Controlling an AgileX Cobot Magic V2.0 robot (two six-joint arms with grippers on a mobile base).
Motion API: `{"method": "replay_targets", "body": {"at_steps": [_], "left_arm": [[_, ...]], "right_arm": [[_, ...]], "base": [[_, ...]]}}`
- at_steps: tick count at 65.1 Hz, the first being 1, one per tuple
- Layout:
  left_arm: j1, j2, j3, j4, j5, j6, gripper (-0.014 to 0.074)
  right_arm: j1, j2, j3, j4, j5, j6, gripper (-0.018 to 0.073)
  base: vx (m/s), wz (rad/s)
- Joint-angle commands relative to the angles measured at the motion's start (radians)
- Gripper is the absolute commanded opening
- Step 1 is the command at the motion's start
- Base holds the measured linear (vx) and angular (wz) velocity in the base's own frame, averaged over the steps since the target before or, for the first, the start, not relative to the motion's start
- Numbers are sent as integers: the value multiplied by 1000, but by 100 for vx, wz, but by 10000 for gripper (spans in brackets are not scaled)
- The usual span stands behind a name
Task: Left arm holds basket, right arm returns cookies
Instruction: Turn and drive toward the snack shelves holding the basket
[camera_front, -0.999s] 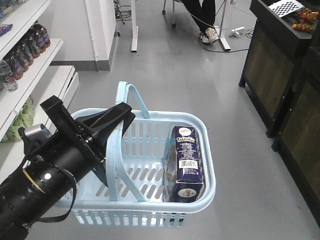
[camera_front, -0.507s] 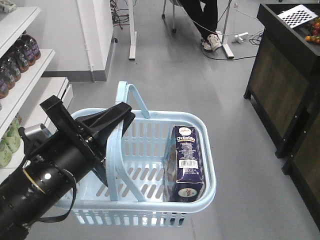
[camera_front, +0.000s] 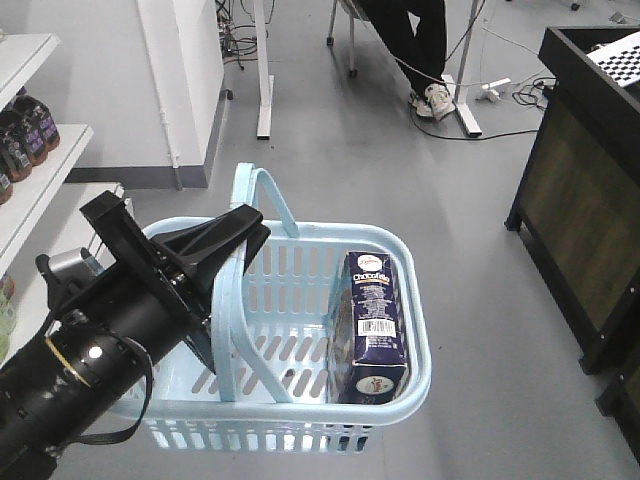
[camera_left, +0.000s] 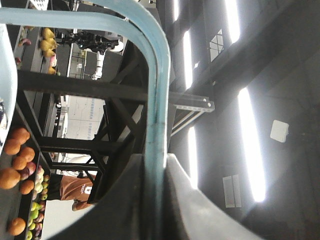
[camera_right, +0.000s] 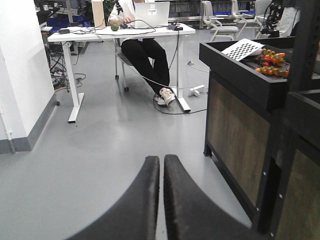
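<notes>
Left pincer (camera_front: 258, 224): clamped on both hoop handles (camera_front: 227, 335) of the basket (camera_front: 421, 345), holding it off the floor (camera_front: 400, 150).
Right pincer (camera_right: 161, 167): fingers pressed together, holding nothing.
Cookies (camera_front: 368, 290): dark carton lying inside the basket, along its right wall.
Handling: probably light, stiff but crushable cardboard; best gripped across the narrow sides, mid-length.
Writing: "Choco…" readable; the rest is too small; white barcode panel (camera_front: 378, 327).

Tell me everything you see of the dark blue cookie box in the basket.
The cookies are a tall dark navy carton, apparently cardboard, with "Choco..." lettering, a white barcode panel and a cookie picture on its near end. It lies lengthwise inside the pale blue basket, along its right wall. Only the basket touches it.
</notes>
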Motion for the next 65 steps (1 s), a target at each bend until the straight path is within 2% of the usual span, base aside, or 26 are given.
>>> {"method": "replay_targets", "body": {"at_steps": [1, 65], "left_arm": [[-8, -32, -30, -7, -137, -5, -3], [-8, -32, -30, -7, -137, -4, -3]], "right_arm": [[-4, -9, 16, -6, -72, -5, -6], [-4, -9, 16, -6, -72, -5, -6]], "base": [[43, 1], [41, 0]]}}
